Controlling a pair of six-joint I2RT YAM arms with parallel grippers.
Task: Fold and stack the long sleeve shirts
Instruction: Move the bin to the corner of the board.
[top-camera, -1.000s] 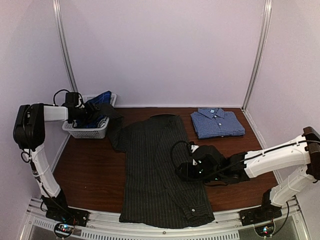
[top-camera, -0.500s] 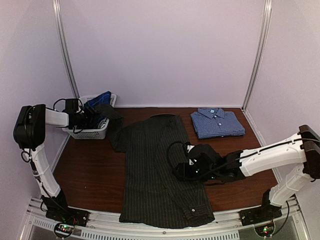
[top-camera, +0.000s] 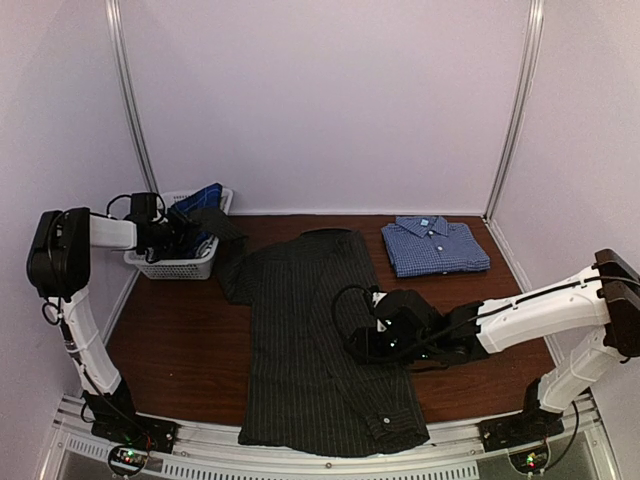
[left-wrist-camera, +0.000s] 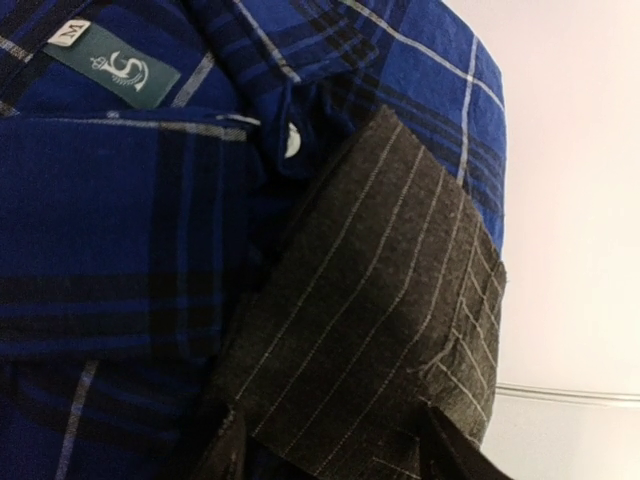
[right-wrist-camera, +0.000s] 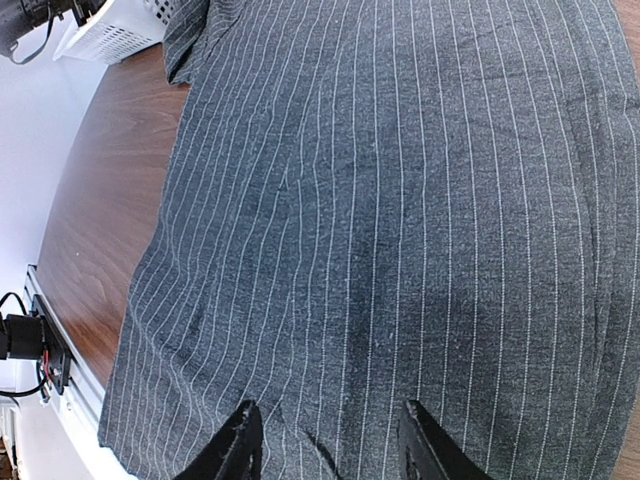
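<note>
The charcoal pinstripe shirt (top-camera: 300, 330) lies spread flat down the middle of the table. Its left sleeve runs up to the basket, where the cuff (left-wrist-camera: 380, 300) rests on the navy plaid shirt (left-wrist-camera: 110, 200). My left gripper (left-wrist-camera: 335, 450) is open, one finger on each side of that cuff. My right gripper (top-camera: 362, 342) is low over the pinstripe shirt's right half (right-wrist-camera: 400, 200). It is open, with both fingertips (right-wrist-camera: 240, 440) above the cloth. The blue check shirt (top-camera: 435, 245) lies folded at the back right.
The white mesh basket (top-camera: 180, 265) stands at the back left against the wall, with the plaid shirt (top-camera: 203, 195) heaped in it. Bare brown table (top-camera: 170, 330) shows to the left of the spread shirt. The metal rail runs along the near edge.
My left gripper has shifted slightly left at the basket and its fingers have narrowed a little. The right gripper has slid a short way left over the pinstripe shirt.
</note>
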